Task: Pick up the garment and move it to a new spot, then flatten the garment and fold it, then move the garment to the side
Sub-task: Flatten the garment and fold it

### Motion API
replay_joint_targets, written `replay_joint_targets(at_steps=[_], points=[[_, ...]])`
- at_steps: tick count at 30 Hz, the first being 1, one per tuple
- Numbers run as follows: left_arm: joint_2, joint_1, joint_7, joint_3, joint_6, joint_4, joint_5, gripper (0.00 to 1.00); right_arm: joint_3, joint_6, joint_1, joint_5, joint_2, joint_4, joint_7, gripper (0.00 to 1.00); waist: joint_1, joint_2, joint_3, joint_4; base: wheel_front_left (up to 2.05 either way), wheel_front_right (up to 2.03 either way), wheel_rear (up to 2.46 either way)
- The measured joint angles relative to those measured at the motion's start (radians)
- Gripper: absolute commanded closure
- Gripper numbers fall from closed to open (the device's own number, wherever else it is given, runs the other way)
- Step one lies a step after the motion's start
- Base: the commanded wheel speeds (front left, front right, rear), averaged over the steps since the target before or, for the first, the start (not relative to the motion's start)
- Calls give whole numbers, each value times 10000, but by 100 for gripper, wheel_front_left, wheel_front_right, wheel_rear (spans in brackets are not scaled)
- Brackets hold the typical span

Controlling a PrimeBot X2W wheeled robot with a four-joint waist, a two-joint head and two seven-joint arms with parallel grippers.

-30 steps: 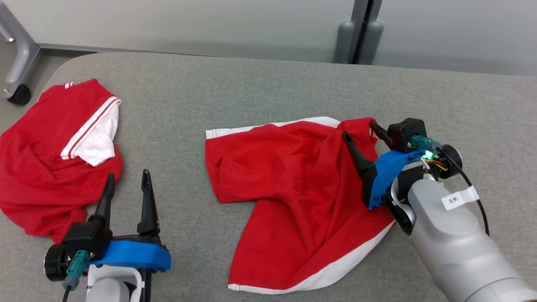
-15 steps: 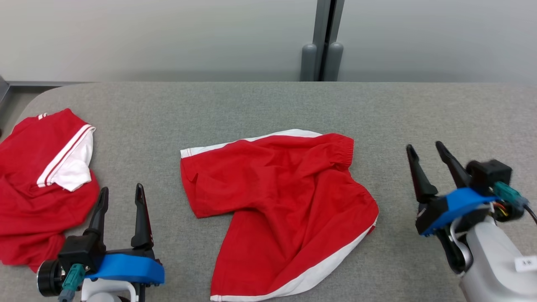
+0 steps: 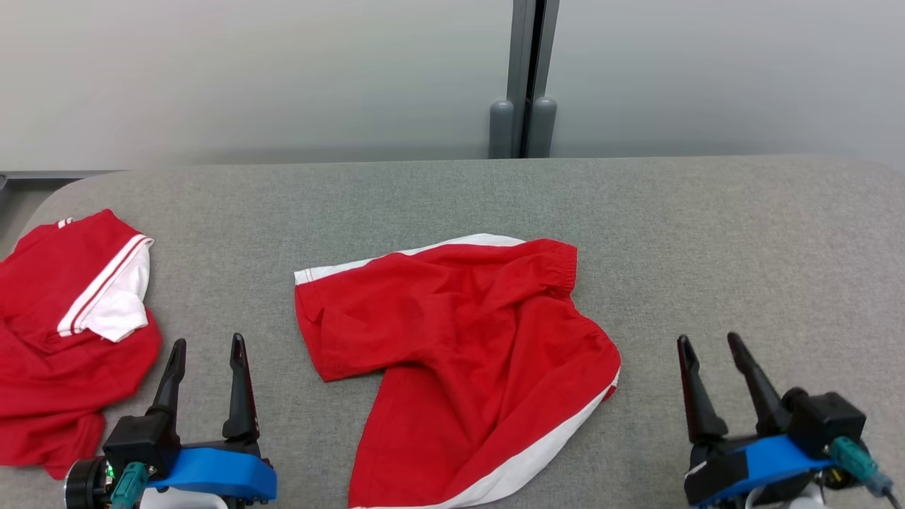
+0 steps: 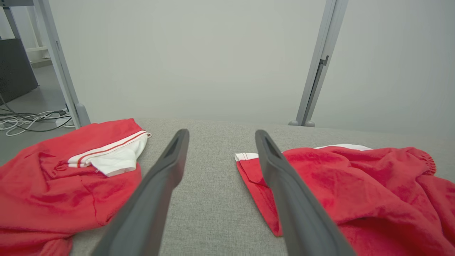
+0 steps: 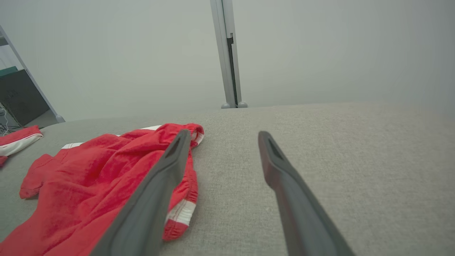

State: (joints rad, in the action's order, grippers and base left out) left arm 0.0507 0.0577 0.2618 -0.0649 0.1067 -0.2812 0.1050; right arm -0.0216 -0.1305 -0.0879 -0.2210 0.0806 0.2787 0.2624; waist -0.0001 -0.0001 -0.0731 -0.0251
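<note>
The garment [image 3: 459, 353] is a pair of red shorts with white side stripes, lying rumpled and partly spread in the middle of the grey table [image 3: 707, 233]. My left gripper [image 3: 206, 341] stands open at the lower left, left of the shorts and apart from them, with nothing between its fingers. My right gripper [image 3: 707, 338] stands open at the lower right, a short way right of the shorts, also holding nothing. In the left wrist view the shorts [image 4: 355, 185] lie right of the open gripper [image 4: 221, 132]. In the right wrist view the shorts [image 5: 89, 185] lie left of the open gripper [image 5: 224, 132].
A second red garment with white trim [image 3: 63, 332] lies crumpled at the table's left edge, also seen in the left wrist view [image 4: 64, 177]. A grey post [image 3: 523, 106] stands behind the table's far edge. Bare grey surface stretches right of the shorts.
My right gripper has left the shorts' waistband and drawn back to the lower right, open and empty. The raised waistband has settled flat. The head camera has shifted; the left gripper stays put.
</note>
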Motion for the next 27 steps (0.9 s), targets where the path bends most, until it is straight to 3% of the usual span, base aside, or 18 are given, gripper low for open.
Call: replay_joint_targets(at_steps=[27], points=[[92,-271,0,-165,-90,-416,-698,0,-82,0,593,376,-295,468,0,0,1,2,258,-139,0,0,0]])
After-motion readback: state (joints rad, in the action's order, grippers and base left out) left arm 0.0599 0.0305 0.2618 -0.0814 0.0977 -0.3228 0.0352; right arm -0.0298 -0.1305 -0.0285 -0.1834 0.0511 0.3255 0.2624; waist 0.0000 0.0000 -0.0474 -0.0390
